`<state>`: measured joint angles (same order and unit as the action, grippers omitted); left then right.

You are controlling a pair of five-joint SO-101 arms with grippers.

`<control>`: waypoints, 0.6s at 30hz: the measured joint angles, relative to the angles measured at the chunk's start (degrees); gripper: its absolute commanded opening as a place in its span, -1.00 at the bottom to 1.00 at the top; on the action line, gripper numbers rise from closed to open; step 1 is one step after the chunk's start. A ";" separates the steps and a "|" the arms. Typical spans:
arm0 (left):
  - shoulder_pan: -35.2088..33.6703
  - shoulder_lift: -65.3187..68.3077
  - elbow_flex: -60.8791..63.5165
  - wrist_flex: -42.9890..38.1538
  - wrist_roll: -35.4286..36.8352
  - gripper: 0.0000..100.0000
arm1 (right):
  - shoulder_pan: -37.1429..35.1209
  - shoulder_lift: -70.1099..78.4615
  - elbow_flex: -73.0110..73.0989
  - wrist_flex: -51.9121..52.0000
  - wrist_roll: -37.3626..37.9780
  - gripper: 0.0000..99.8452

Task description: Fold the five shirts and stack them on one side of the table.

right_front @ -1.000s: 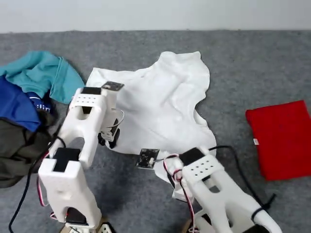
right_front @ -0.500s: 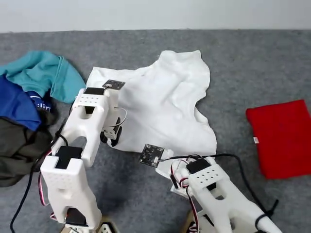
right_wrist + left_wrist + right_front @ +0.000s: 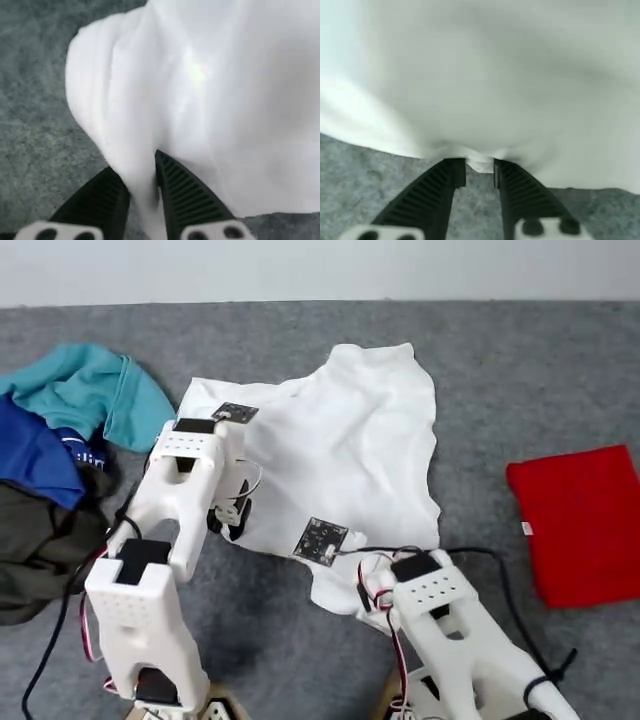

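The crumpled white cotton shirt (image 3: 340,460), spread across the middle of the grey carpeted bench (image 3: 520,360), looks light, limp and prone to sag, so its near hem is probably the best hold. There the left end effector (image 3: 479,165) is closing on the edge, and the right end effector (image 3: 139,169) clamps a bunched fold.

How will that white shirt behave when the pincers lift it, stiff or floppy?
Probably floppy: the white shirt lies in soft wrinkles and bunches where the right pincer nips it. Likely light, since the left pincer is closing on only a thin bit of hem. It may drag rather than slide on the rough grey table cover.
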<state>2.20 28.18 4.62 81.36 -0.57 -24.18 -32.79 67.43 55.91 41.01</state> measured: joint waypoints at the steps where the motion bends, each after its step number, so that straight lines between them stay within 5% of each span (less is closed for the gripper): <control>1: 0.35 0.35 -1.05 1.32 0.00 -0.96 | 0.26 0.00 -1.67 2.20 0.00 -0.98; 10: 0.18 0.79 -7.82 16.00 -3.60 -0.97 | 0.26 -0.26 -16.18 30.07 5.36 -0.98; 18: 0.09 -6.24 -7.91 17.67 -4.13 -0.97 | 0.26 -14.59 -25.32 44.31 12.57 -0.98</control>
<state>2.29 21.93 -3.30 99.03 -4.70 -23.91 -47.38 42.11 100.22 53.58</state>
